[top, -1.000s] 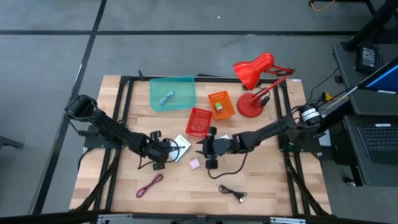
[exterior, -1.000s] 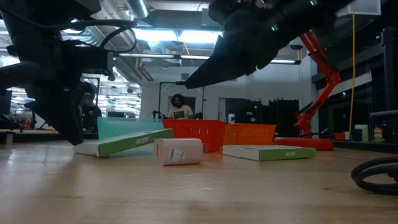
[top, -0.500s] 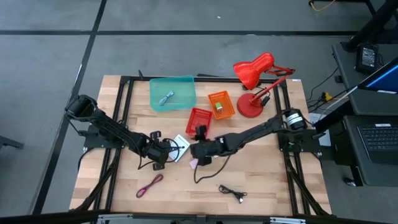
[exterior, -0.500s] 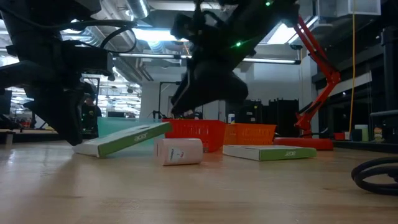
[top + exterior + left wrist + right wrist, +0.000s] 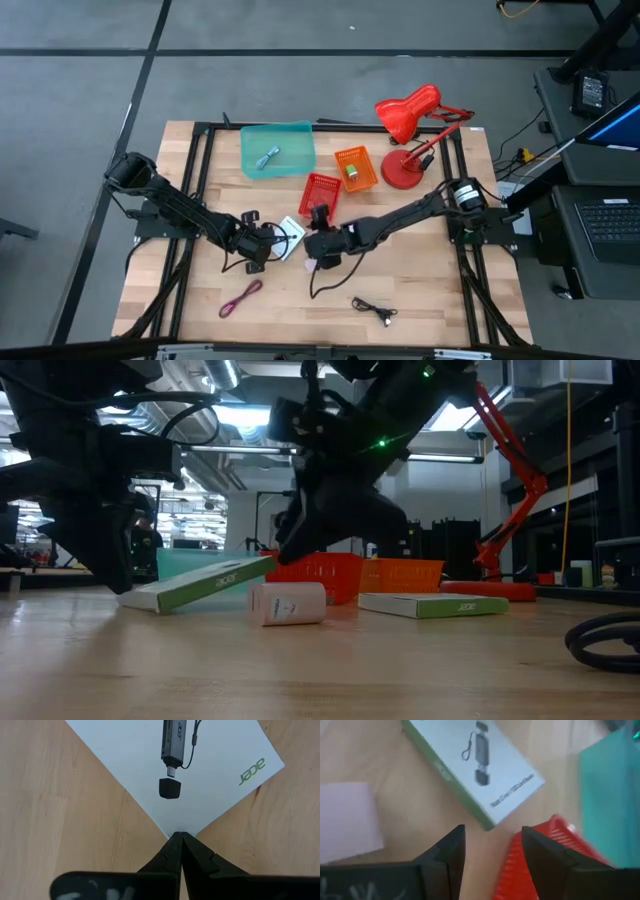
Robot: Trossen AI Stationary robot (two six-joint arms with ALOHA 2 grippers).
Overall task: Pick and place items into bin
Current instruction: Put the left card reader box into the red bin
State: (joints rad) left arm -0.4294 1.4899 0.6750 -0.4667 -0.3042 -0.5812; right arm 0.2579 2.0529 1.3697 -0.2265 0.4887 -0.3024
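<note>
The pink cube [image 5: 312, 264] sits on the table and shows pale in the low view [image 5: 287, 603]. My right gripper [image 5: 495, 852] hangs open just above and beside it, touching nothing. A white printed packet [image 5: 290, 236] lies tilted next to my left gripper [image 5: 177, 836], which is shut at the packet's corner. The second packet [image 5: 430, 603] lies flat. A blue-grey cable [image 5: 267, 157] is in the teal bin [image 5: 290, 135]. The maroon cable [image 5: 240, 297] and black cable [image 5: 372, 310] lie near the near edge. My left gripper's shut fingertips [image 5: 172, 845] meet the white packet at its pointed corner [image 5: 176, 827], coming from above. Whether the corner is caught between them I cannot tell. The packet sits tilted [image 5: 200, 585], low by the gripper, its other end raised.
A red basket [image 5: 320, 195] and an orange basket [image 5: 355, 168] with a small pale thing in it stand behind the grippers. The red desk lamp [image 5: 405, 130] is at the far right. A black cable loop [image 5: 325, 280] trails from the right arm. A person stands in the room beyond.
My right gripper has moved toward the table's left and down, from right of the pink cube to just over it, with its trailing black loop following. The white packet's raised end has tipped a little higher. My left arm has kept still.
</note>
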